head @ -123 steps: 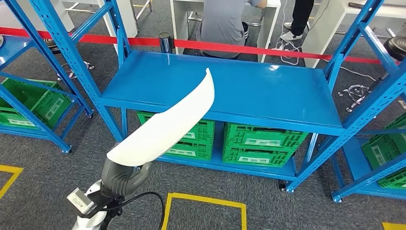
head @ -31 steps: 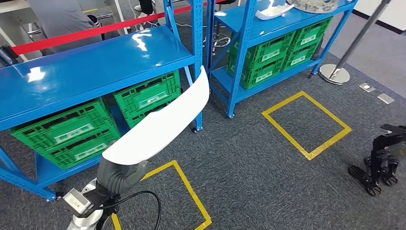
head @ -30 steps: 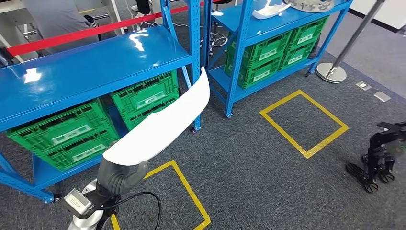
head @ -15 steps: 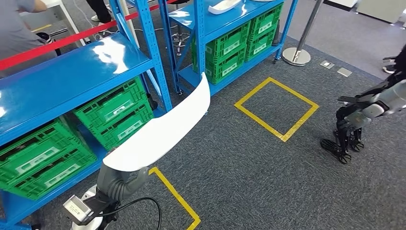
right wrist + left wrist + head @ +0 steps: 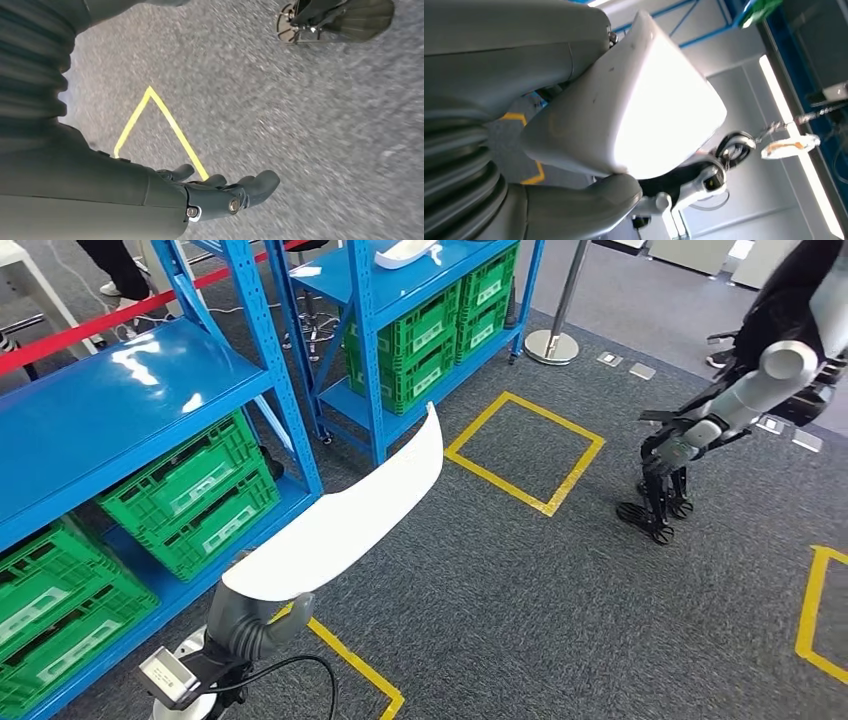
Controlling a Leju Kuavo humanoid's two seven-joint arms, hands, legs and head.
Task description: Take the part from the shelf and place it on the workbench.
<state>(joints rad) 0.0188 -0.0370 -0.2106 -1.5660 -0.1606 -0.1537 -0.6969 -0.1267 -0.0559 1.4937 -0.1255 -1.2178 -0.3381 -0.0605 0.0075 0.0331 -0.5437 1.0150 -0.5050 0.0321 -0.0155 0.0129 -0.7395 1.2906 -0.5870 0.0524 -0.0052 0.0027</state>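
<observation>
The part is a long, curved white shell. My left hand grips it at its near end, and it slants up and away over the grey carpet. In the left wrist view the white part sits between my grey thumb and the palm of my left hand. My right hand hangs over the carpet with its fingers apart and holds nothing.
Blue shelves with green crates stand on the left; a farther shelf carries another white part. Yellow tape squares mark the floor. Another humanoid robot stands at the right, and a stanchion base behind.
The whole view has swung right: the shelves slid left and the other robot came into the picture. My left hand still holds the white part the same way.
</observation>
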